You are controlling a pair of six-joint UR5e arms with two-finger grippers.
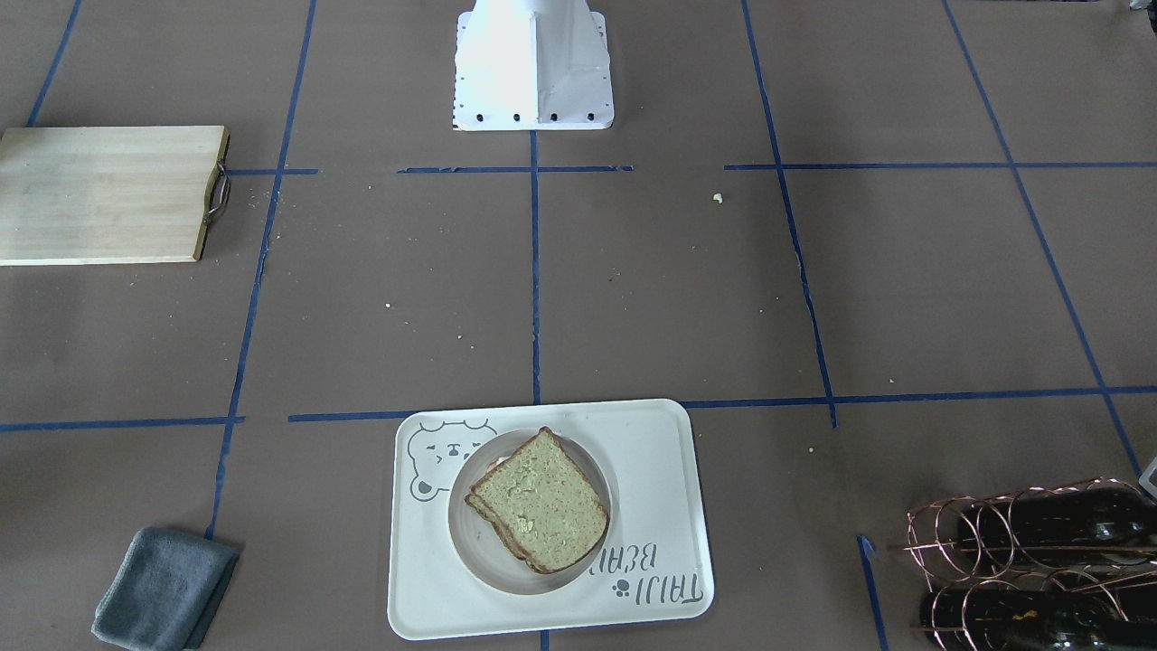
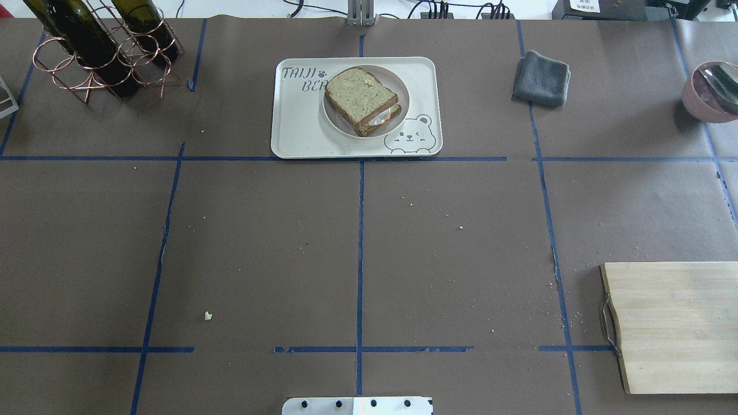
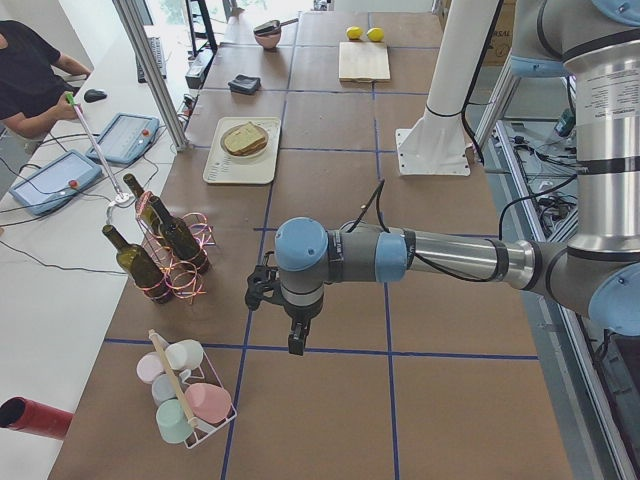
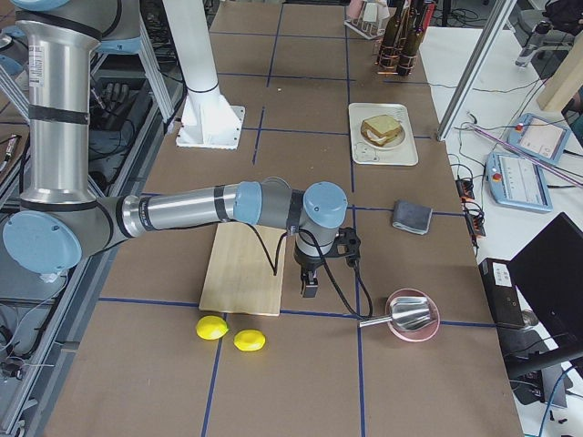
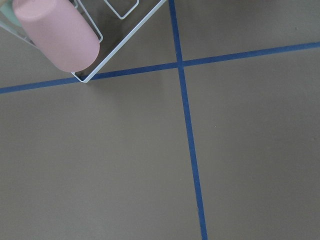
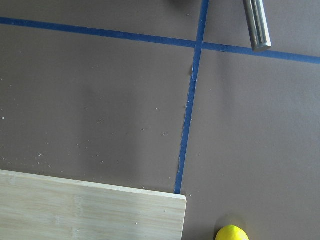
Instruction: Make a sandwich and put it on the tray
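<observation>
Sandwich [image 1: 540, 502] of two square brown-crusted slices of pale greenish bread lies on a small round grey-white plate [image 1: 475, 553]. The plate rests inside the large white rounded-rectangle tray [image 1: 655, 452] with the grey bear drawing, at 6 o'clock in the front-facing view. From the tray, a pale wooden board [image 1: 104, 194] with a metal handle lies well apart at 10 o'clock. A folded grey cloth [image 1: 163, 588] lies at 8 o'clock and a copper wire rack [image 1: 1039, 561] of dark wine bottles at 4 o'clock. The white robot base [image 1: 533, 63] stands at 12 o'clock.

Overhead, the sandwich shows white egg between its slices at their 5 o'clock edge. A pink bowl [image 2: 706, 95] holding a metal scoop sits at 2 o'clock of the view, and crumbs dot the brown worktop [image 2: 259, 242].

From the left end, the left gripper [image 3: 297, 343] hangs pointing down over bare worktop, well apart from the tray at its 11 o'clock. A white wire basket [image 3: 185, 395] of pastel cups stands at its 8 o'clock. I cannot tell whether the gripper is released or clenched.

From the right end, the right gripper [image 4: 310, 284] hangs just beside the wooden board, with two yellow lemons [image 4: 211, 327] at its 7 o'clock. Its state cannot be told either.

The left wrist view shows a pink cup [image 5: 57, 35] at 11 o'clock and crossing blue tape [image 5: 187, 130].

The right wrist view shows the board's corner at 7 o'clock and a steel handle [image 6: 256, 22] at 1 o'clock.
</observation>
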